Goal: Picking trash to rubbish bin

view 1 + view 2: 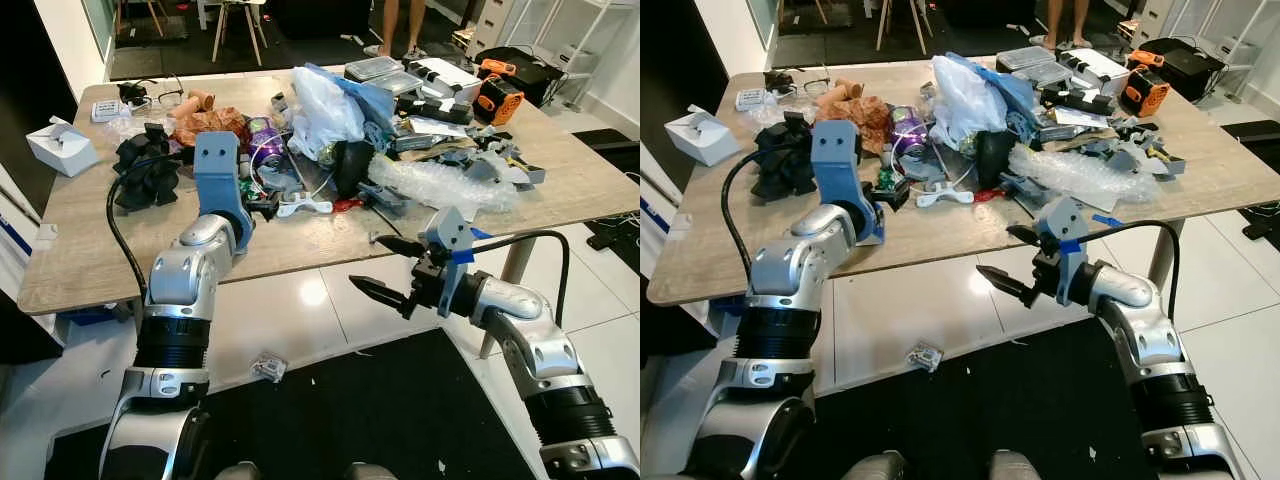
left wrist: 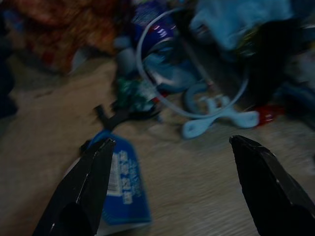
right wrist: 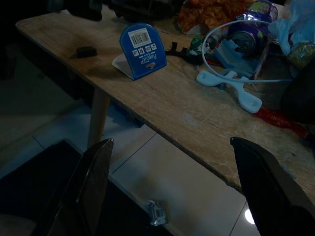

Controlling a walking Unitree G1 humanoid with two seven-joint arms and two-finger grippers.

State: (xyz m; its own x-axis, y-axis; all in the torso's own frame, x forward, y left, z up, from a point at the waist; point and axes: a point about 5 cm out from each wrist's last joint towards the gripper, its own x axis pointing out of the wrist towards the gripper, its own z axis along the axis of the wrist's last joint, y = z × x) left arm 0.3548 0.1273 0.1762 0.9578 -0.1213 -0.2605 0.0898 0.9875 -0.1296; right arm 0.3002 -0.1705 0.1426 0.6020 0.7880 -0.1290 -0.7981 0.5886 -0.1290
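**Open fingers, crowded table**

Nearest: right gripper (image 1: 392, 270), black fingers spread wide, empty, off the table's (image 1: 90, 250) near edge. Left gripper (image 2: 172, 182) over the table, parted, empty, just beside a blue card packet (image 3: 143, 50). Trash: glossy card, white plastic hook (image 3: 231, 87), crinkly bubble wrap (image 1: 435, 183) further in. Risks: thin flat card slipping; loose tubing snagging; crumpled wrapper (image 1: 269, 367) on tile below forgotten.
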